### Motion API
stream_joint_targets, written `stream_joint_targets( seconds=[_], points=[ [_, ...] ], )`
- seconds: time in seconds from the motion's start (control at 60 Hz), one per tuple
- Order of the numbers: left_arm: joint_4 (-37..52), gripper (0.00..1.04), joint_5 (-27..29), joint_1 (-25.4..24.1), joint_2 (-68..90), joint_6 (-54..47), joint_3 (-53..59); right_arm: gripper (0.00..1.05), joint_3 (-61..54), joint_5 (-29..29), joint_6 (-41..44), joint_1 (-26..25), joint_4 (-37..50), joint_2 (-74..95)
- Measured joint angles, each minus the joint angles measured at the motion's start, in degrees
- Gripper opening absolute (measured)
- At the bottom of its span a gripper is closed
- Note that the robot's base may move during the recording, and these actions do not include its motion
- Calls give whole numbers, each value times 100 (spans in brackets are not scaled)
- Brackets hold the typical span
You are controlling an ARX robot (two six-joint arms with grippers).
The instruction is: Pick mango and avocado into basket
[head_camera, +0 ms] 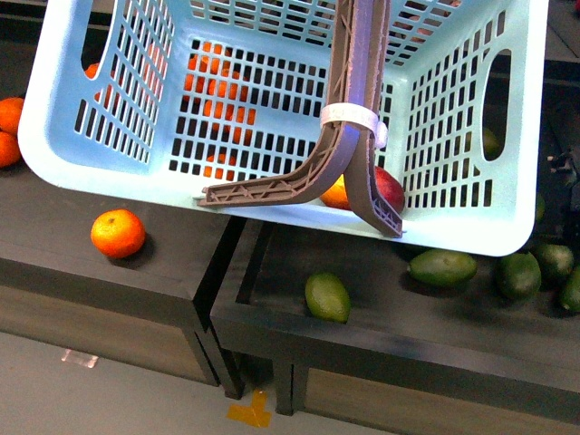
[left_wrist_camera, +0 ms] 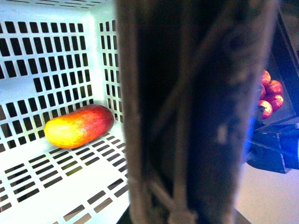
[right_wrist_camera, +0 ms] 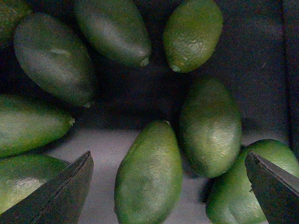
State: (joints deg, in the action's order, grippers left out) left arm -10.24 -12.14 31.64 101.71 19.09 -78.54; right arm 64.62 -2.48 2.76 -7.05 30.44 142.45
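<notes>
The mint-teal basket (head_camera: pixel 453 227) hangs tilted above the fruit bins, and its brown-grey handles (head_camera: pixel 358 82), bound by a white tie, rise out of the top of the front view. My left gripper is shut on those handles; they fill the left wrist view (left_wrist_camera: pixel 196 112) and hide its fingers. The red-yellow mango (head_camera: pixel 388 188) lies in the basket's low corner and shows in the left wrist view (left_wrist_camera: pixel 79 125). My right gripper (right_wrist_camera: pixel 168 161) is open just above a heap of avocados, with one avocado (right_wrist_camera: pixel 148 177) between its fingertips (right_wrist_camera: pixel 60 196).
Several avocados (head_camera: pixel 442 267) lie in the dark right bin, one (head_camera: pixel 327 296) near its front edge. Oranges (head_camera: pixel 118 233) lie on the left bin and behind the basket. Red apples (left_wrist_camera: pixel 271 93) sit beyond the handles. The grey floor (head_camera: pixel 109 390) lies below.
</notes>
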Motion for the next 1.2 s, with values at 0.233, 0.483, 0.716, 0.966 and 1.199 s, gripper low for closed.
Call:
stream_joint_targets(
  seconds=[0.233, 0.483, 0.716, 0.966, 1.199],
  points=[
    [0, 5, -9, 2, 0, 0, 0, 97, 562, -24, -22, 57, -59, 660],
    [0, 5, 2, 2, 0, 0, 0, 97, 931, -76, -85, 107, -55, 1054],
    [0, 5, 4, 0, 0, 0, 0, 97, 1113, -31, -363, 129, -236, 1384],
    [0, 5, -4, 2, 0, 0, 0, 97, 1062, -184, -599, 234, -302, 1377],
    [0, 5, 2, 2, 0, -2, 0, 95, 1014, -199, -632, 247, -302, 1377]
  ],
)
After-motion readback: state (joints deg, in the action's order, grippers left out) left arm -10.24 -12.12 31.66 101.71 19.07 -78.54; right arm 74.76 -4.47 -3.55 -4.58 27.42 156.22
